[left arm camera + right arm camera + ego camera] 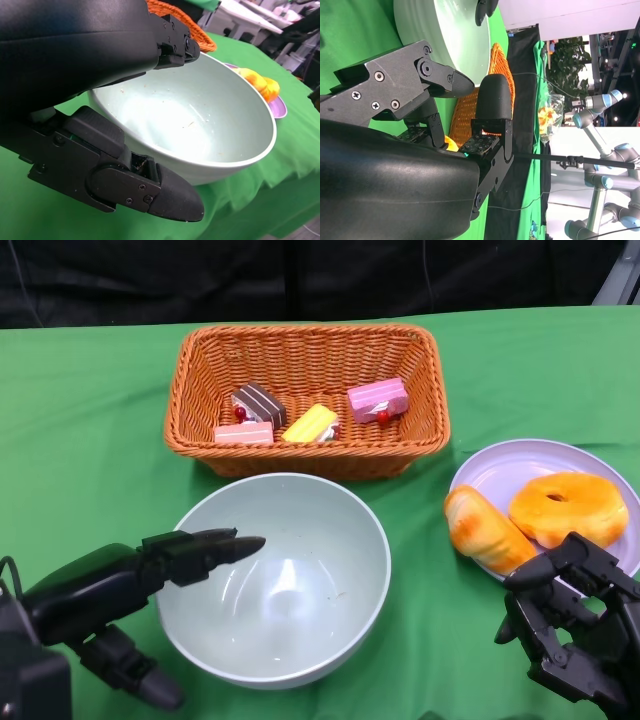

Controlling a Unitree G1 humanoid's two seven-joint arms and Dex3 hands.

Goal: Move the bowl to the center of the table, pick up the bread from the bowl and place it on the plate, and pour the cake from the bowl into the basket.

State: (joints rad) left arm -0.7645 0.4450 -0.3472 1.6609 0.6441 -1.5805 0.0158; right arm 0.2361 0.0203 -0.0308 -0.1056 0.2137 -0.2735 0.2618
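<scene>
The pale green bowl (300,570) stands empty in the middle of the table, just in front of the wicker basket (310,332). Several cake pieces lie in the basket: a brown one (258,402), a yellow one (311,424) and two pink ones (378,399). A long bread roll (487,530) and a ring-shaped bread (568,508) rest on the purple plate (500,465). My left hand (130,575) straddles the bowl's left rim, fingers over it and thumb outside, without closing on it (100,75). My right hand (570,615) is below the plate, holding nothing.
Green cloth covers the table. The bowl (200,115) shows only crumbs inside. The basket (465,115) stands behind the bowl (455,35), and the plate (279,106) lies close to the bowl's right side. Bare cloth lies at the far left.
</scene>
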